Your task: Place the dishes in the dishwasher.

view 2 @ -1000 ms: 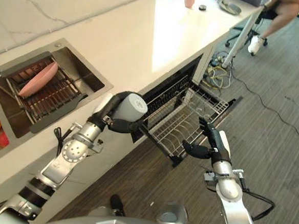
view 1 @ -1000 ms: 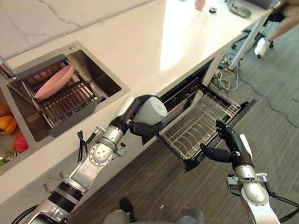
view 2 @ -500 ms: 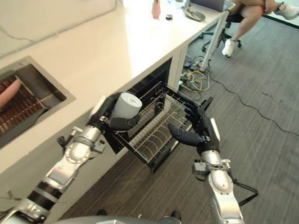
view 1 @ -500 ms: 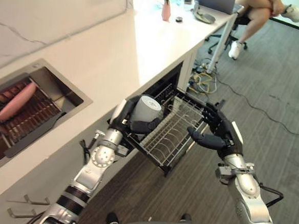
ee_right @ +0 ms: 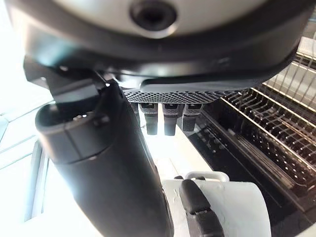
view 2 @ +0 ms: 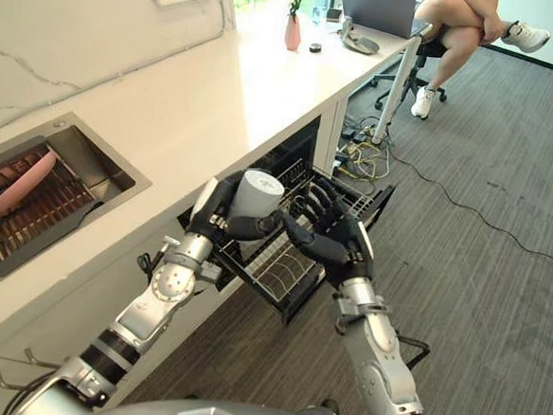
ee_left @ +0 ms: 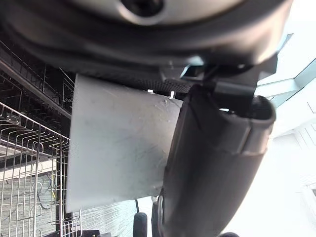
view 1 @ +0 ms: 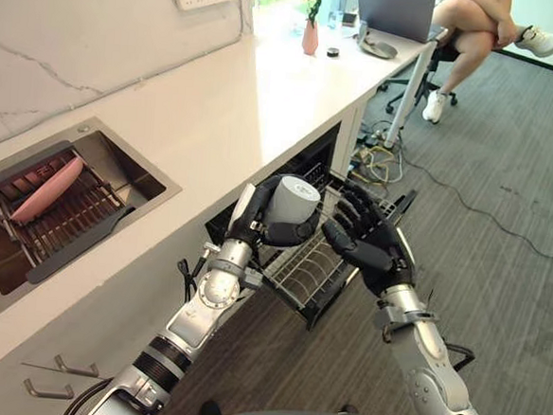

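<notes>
We see the pulled-out dishwasher rack (view 1: 315, 267), its wires apparently bare, and a pink plate (view 1: 46, 189) lying on the sink's (view 1: 119, 149) drainer. Above the rack, our left hand (view 1: 257, 220) grasps a white cup (view 1: 291, 201), fingers curled round it. Our right hand (view 1: 373, 248) hovers just beside the cup, fingers spread and relaxed. The rack's inner end is hidden under the counter (view 1: 236, 100).
</notes>
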Available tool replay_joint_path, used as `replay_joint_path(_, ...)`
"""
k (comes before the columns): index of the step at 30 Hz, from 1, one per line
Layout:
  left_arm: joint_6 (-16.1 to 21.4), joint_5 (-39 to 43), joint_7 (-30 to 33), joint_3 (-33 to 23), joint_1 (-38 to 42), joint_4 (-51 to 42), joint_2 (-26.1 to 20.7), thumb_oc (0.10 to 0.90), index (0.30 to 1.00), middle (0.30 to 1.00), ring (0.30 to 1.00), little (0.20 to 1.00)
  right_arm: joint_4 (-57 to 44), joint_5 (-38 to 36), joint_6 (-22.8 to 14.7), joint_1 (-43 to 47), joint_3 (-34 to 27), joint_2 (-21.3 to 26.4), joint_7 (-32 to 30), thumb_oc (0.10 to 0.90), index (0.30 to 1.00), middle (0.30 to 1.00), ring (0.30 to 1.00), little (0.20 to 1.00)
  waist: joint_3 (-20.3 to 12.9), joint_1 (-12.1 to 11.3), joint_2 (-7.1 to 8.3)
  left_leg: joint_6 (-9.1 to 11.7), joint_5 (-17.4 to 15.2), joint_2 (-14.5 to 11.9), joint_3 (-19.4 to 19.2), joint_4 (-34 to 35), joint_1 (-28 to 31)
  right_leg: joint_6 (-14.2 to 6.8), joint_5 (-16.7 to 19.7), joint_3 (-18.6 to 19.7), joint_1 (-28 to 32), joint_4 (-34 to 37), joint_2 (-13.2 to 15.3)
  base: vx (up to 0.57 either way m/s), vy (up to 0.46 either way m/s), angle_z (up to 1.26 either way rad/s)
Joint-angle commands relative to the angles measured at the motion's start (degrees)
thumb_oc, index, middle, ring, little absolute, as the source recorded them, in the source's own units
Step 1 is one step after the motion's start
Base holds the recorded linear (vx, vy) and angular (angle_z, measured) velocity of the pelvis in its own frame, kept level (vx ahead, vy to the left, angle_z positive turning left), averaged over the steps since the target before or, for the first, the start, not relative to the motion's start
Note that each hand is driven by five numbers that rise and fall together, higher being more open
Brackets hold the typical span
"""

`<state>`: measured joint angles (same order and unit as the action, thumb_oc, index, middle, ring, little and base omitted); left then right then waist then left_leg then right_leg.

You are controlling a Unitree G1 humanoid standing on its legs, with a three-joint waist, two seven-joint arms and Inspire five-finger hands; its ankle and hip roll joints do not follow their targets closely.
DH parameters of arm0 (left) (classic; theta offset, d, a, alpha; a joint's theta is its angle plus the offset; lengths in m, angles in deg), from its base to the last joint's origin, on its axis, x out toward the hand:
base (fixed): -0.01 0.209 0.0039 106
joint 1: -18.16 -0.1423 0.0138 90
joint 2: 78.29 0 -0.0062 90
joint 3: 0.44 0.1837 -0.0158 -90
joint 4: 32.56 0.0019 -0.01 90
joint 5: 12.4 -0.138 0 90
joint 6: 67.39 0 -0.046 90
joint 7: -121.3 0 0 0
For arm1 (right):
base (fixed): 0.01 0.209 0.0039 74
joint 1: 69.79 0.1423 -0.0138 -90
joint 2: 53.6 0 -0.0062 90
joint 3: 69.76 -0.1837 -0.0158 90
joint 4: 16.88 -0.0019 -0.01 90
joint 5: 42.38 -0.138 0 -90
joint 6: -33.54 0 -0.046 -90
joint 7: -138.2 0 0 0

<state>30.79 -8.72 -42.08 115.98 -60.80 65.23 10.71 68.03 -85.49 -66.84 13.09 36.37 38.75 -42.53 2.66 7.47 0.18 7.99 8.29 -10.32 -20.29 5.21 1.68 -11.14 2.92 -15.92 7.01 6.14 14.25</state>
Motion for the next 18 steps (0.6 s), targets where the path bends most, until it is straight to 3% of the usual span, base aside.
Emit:
replay_joint_path(1,6.7,-6.0,2.7,0.6,12.4,2.3,0.4,0.4,0.3,0.3,0.3,0.3,-8.1,-3.9,-7.2,8.0,-2.2,-0.7,0.7,0.8,0.9,0.9,0.9,0.9,-2.2,-1.0,0.89,-2.4,-8.4,1.3,-0.5,-0.2,4.7,0.4,-1.2,0.3,-0.9,-1.1,-1.2,0.0,0.0,0.0)
replay_joint_path(4,6.7,-9.5,3.0,3.3,14.2,3.1,0.5,0.4,0.3,0.3,0.3,0.3,-8.1,-5.9,-7.0,9.8,0.1,-0.3,-1.0,0.8,0.9,0.9,0.9,0.9,-2.4,-1.2,0.91,-2.2,-8.5,1.3,-0.2,-0.2,4.6,0.4,-1.1,0.5,-0.9,-1.1,-1.2,0.0,0.0,0.0)
replay_joint_path(18,6.2,-14.7,2.8,6.2,14.6,-0.4,-0.7,0.4,0.3,0.3,0.3,0.3,-10.8,-8.6,-5.4,13.3,2.9,1.9,-5.6,0.8,0.9,0.9,0.9,0.9,-2.7,-2.4,1.39,-2.2,-8.5,1.7,1.3,-0.2,3.7,0.5,-1.2,0.3,-1.1,-1.1,-1.0,0.01,0.003,0.01)
